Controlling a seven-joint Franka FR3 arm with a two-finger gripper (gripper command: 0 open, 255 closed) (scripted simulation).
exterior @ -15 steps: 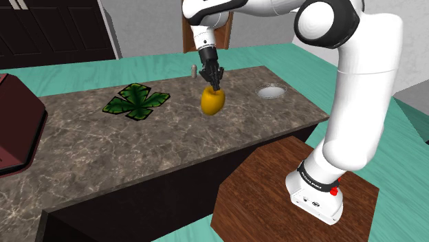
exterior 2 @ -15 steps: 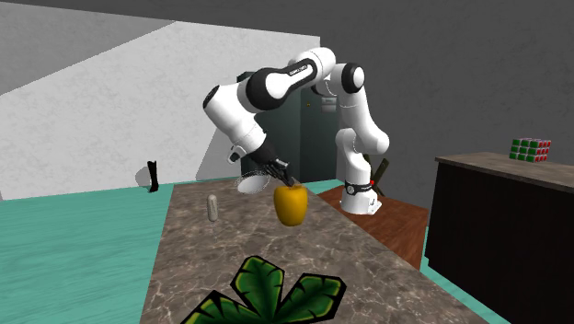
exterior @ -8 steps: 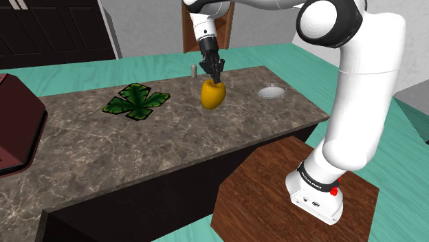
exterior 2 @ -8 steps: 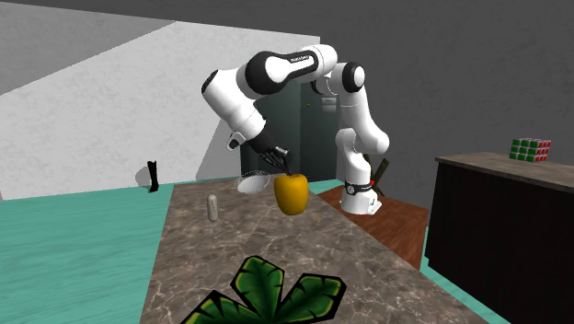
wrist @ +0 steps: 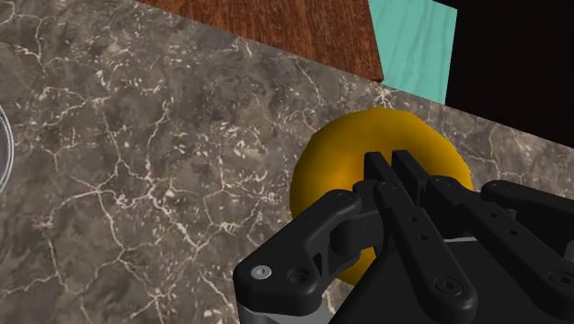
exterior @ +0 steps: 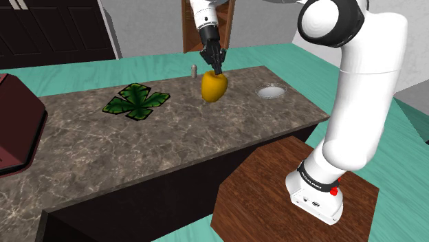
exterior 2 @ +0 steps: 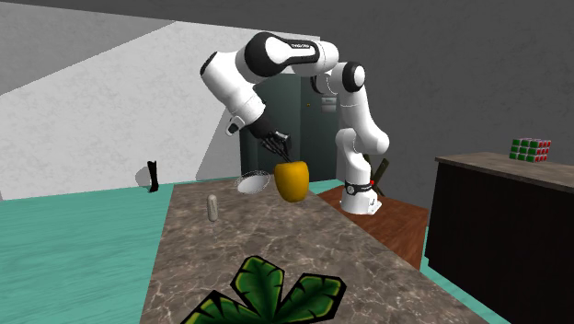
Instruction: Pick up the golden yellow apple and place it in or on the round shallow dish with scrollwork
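Shoulder view, as I stand by: the gripper (exterior: pixel 217 69) points down and is clenched on the top of the yellow apple (exterior: pixel 214 86), which hangs from it above the marbled surface (exterior: pixel 137 155). The round shallow dish (exterior: pixel 272 91) sits on the surface at about three o'clock of the apple, well apart from it. A green leaf-shaped mat (exterior: pixel 136 101) lies at nine o'clock, and a small grey cylinder (exterior: pixel 194 69) stands at eleven. From the second exterior view the apple (exterior 2: pixel 292 180) hangs just beside the dish (exterior 2: pixel 250 182), at its three o'clock.
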